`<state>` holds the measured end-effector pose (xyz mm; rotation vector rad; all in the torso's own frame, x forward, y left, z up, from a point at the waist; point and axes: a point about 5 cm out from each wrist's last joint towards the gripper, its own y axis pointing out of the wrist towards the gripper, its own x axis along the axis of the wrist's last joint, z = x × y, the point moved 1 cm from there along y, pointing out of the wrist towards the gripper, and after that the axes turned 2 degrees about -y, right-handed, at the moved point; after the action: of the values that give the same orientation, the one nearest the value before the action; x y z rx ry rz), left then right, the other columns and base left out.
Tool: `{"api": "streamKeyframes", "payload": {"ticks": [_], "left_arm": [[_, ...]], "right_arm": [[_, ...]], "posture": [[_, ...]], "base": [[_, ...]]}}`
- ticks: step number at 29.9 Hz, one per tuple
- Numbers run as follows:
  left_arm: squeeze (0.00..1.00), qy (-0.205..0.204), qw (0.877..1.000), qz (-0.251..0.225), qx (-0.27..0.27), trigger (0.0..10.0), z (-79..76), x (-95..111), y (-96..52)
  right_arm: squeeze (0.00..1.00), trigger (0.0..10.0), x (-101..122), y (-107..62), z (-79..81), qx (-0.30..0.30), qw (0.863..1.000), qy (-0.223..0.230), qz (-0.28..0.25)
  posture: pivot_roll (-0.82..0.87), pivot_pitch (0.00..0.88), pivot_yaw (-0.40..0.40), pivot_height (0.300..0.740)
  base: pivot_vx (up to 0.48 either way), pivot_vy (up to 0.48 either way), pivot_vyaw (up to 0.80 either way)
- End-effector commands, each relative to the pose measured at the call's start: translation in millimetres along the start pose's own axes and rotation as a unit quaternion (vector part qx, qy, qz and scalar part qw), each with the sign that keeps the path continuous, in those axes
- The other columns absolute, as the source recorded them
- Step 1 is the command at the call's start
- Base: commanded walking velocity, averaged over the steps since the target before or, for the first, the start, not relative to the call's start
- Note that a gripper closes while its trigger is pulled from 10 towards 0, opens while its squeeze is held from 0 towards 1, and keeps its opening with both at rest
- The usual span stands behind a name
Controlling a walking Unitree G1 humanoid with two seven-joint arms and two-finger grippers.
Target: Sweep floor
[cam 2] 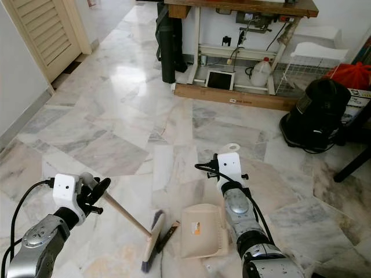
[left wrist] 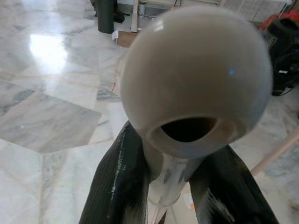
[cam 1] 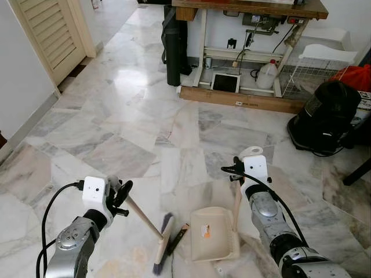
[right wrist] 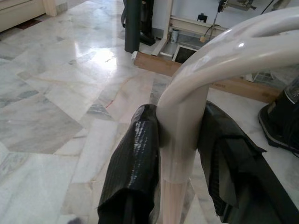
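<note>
**Broom and dustpan meet on a marble floor**

At near left, the left end effector [cam 1: 119, 196] is clamped on the top of a wooden broom [cam 1: 149, 223], its two black fingers [left wrist: 119, 186] pressed either side of the stick just under the rounded cap. The stick's long axis slants down and to the right from that grip, ending in a dark-bristled head resting on the marble floor [cam 1: 133, 116] just left of a cream dustpan [cam 1: 213, 234]. A small dark strip of debris [cam 1: 178, 238] lies between bristles and pan, near the pan's left edge; what it is cannot be told. At near right, the right end effector [cam 1: 239, 174] is closed round the dustpan's upright handle [right wrist: 180, 140], holding the pan flat on the floor directly below it.

The coming stroke looks to turn on that short gap: the debris lies to the right of the broom head and the pan lies beyond it, so the left arm, already the nearer, would likely push rightward. Open floor spreads far and left toward a louvred door [cam 1: 49, 35]; a wooden desk [cam 1: 249, 8] with clutter beneath stands at the far side, and a black vacuum cleaner [cam 1: 324, 119] sits well apart at right.
</note>
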<state>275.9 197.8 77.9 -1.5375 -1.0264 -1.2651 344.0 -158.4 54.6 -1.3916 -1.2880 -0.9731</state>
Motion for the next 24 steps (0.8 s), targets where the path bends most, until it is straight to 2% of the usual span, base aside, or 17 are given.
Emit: {"api": "streamKeyframes", "payload": {"ticks": [1, 9, 13, 17, 22, 24], "left_arm": [[0.00, -0.024, 1.000, 0.003, -0.010, 10.0, -2.0, -1.6, 2.7], [0.00, -0.067, 0.997, -0.024, -0.009, 10.0, 0.2, 10.4, 9.0], [0.00, -0.072, 0.997, -0.025, -0.012, 10.0, 0.6, 12.4, 10.4], [0.00, -0.097, 0.994, -0.037, -0.016, 10.0, -2.2, 15.4, 13.8], [0.00, -0.110, 0.993, -0.049, -0.012, 10.0, -3.6, 17.8, 16.5], [0.00, -0.137, 0.988, -0.068, -0.006, 10.0, -2.8, 23.5, 18.9]], "right_arm": [[0.00, 10.0, 4.8, 3.2, 0.3, 0.002, 1.000, 0.002, -0.003], [0.00, 10.0, 5.7, 3.8, 2.2, 0.004, 1.000, 0.007, -0.003], [0.00, 10.0, 6.2, 4.1, 3.6, 0.004, 1.000, 0.012, -0.003], [0.00, 10.0, 6.8, 4.5, 4.6, 0.005, 1.000, 0.017, -0.003], [0.00, 10.0, 6.5, 4.4, 5.0, 0.005, 1.000, 0.019, -0.002], [0.00, 10.0, 6.3, 4.4, 5.2, 0.005, 1.000, 0.022, -0.002]], "posture": [[-0.04, 0.075, -0.004, 0.740], [-0.04, 0.068, 0.000, 0.740], [-0.03, 0.066, 0.001, 0.740], [-0.04, 0.066, 0.001, 0.740], [-0.04, 0.067, 0.003, 0.740], [-0.03, 0.066, 0.003, 0.740]], "base": [[0.000, 0.000, 0.00], [0.000, 0.000, 0.00], [0.000, 0.000, 0.00], [0.000, 0.000, 0.00], [0.000, 0.000, 0.00], [0.000, 0.000, 0.00]]}}
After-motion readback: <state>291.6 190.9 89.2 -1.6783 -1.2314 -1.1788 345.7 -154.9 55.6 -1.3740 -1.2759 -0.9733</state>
